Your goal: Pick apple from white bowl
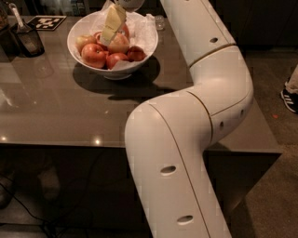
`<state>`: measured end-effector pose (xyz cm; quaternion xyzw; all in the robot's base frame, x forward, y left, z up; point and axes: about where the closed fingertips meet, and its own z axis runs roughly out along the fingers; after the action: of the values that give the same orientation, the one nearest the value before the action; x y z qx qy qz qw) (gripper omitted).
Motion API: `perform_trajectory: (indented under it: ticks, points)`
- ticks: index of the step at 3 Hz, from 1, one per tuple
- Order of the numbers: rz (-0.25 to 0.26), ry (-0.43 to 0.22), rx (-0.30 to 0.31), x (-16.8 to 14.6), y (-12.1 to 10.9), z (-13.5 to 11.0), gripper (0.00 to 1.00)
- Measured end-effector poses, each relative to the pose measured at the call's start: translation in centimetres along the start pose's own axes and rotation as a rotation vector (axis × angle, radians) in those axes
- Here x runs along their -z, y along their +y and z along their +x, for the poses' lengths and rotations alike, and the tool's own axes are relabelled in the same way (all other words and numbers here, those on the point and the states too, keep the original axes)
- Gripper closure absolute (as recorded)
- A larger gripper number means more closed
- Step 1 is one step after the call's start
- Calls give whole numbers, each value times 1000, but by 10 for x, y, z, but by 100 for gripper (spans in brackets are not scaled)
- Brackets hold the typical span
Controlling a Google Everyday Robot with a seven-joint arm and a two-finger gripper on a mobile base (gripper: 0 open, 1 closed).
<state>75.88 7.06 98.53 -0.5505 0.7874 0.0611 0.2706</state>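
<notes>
1. At the far left of the desk (60,109), a small dark container (29,41) holding a utensil (15,14) is seen beside a black-and-white patterned marker card (46,22).
2. The white bowl (116,70), glossy, wide-rimmed and lined with crumpled white paper, is set on the far part of the desk. Red and yellowish apples (94,54) are heaped inside it.
3. The claw (113,24) is seen pointing down inside the bowl at the apples. Whether it is apart or together cannot be told.
4. The right is filled by the white arm (186,139).

One view only. Camera: high, close behind the arm (186,139), facing forward and down. Arm fills 6 to 1 o'clock; table (46,102) beyond; bowl (117,71) far, 11 o'clock; gripper (111,28) over bowl, 11 o'clock.
</notes>
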Motion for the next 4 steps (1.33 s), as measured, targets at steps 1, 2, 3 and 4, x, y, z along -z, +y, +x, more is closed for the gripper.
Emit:
perform_trajectory:
  ticks: [1, 2, 3, 4]
  points:
    - [-21, 8, -23, -19, 1, 0, 0]
    - [-31, 16, -37, -31, 0, 2, 0]
    - [-32, 23, -50, -38, -2, 4, 0]
    - [-25, 36, -62, -42, -4, 7, 0]
